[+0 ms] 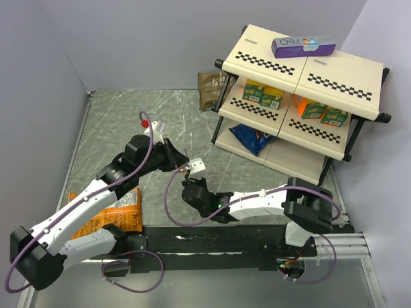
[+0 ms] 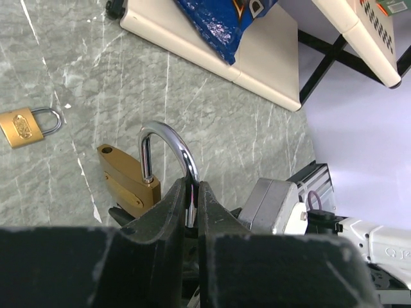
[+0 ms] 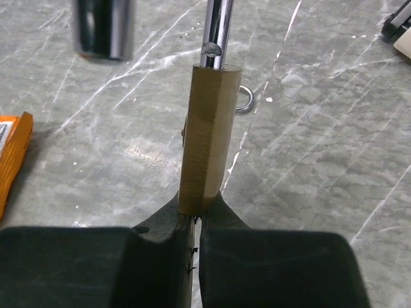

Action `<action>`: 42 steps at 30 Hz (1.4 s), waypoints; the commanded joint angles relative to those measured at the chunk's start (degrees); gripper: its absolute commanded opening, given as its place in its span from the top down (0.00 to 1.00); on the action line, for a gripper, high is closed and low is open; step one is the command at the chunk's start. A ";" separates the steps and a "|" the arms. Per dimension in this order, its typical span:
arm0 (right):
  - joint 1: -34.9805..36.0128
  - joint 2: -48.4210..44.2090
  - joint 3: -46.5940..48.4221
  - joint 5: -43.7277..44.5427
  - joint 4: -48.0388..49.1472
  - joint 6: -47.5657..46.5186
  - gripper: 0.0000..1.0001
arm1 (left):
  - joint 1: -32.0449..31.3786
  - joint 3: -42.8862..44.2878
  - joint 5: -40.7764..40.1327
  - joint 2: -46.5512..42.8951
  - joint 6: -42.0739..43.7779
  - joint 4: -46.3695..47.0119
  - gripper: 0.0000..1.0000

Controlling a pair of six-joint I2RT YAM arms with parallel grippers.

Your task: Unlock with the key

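The right gripper [image 3: 192, 221] is pictured pressed together directly beneath the brass padlock [image 3: 209, 135], its black fingertips [image 3: 164, 221] set against the base of the upright body. Only a thin sliver [image 3: 193, 219] is glimpsed in the slit between them, and whether it is the key cannot be told. The padlock is held above the grey marbled table [image 3: 321, 141] by the left gripper [image 2: 192, 199], whose fingers are pinched tight on the free leg of the silver shackle [image 2: 170, 138]. The body is swung out on the shackle's other leg, and an empty hole is exposed on its top face. A small silvery loop [image 3: 244, 101] is seen just behind the padlock. A second, smaller padlock [image 2: 24, 127] is laid flat well apart from it. An orange snack bag [image 1: 112, 218] is left to the padlock's near left, and a three-tier shelf [image 1: 302, 64] of boxes is stood well beyond it to the right.
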 commanded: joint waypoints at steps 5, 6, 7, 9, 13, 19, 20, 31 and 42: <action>-0.24 1.71 1.60 1.06 -3.04 3.95 1.00 | -0.20 -1.26 -5.30 -3.40 -1.66 14.00 0.99; -0.24 1.80 1.43 0.71 -4.35 5.08 1.00 | -0.20 -1.27 -6.18 -3.31 -1.31 15.91 0.99; -0.15 1.97 1.25 0.44 -4.88 5.79 1.00 | -0.20 -1.01 -7.41 -2.88 -0.08 16.28 0.99; 0.46 2.06 0.02 -0.61 -5.68 7.72 1.00 | -0.20 -0.65 -9.59 -2.08 1.15 17.15 0.99; 1.77 2.24 -2.35 -2.11 -8.92 11.33 1.00 | -0.20 0.66 -11.64 2.12 4.75 18.30 0.99; 4.15 3.64 -2.71 -1.94 -14.55 15.64 1.00 | -0.12 2.42 -11.46 7.14 7.13 19.97 0.99; 4.59 3.99 -2.71 -1.85 -16.04 15.99 1.00 | -0.12 2.86 -11.38 7.67 7.40 19.71 0.99; 5.56 6.03 -0.14 0.18 -24.77 18.99 1.00 | -0.12 6.99 -8.66 12.68 11.44 15.76 0.99; 5.21 -1.19 -7.62 -5.45 -14.04 16.52 1.00 | 0.23 -1.34 -10.33 12.08 5.56 13.38 0.99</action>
